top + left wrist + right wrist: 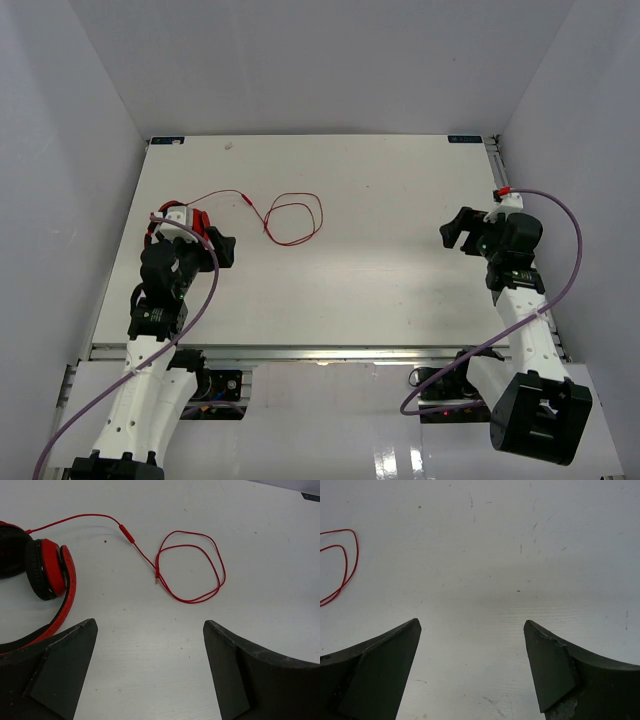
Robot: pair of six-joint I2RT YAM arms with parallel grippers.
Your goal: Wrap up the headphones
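The red headphones [190, 222] lie at the table's left side, partly hidden under my left arm. In the left wrist view a red ear cup [50, 567] and the black-and-red headband [62, 615] show at the left. The thin red cable [290, 218] runs right from them and ends in a loose loop [192, 565] on the table. My left gripper [222, 248] [150, 630] is open and empty, just right of the headphones. My right gripper [458, 230] [472, 630] is open and empty at the right side; only the loop's edge [345, 565] shows in its view.
Purple arm cables [205, 290] [565, 270] hang beside both arms. The white table [380, 270] has grey walls on three sides and a metal rail along its near edge [320, 352].
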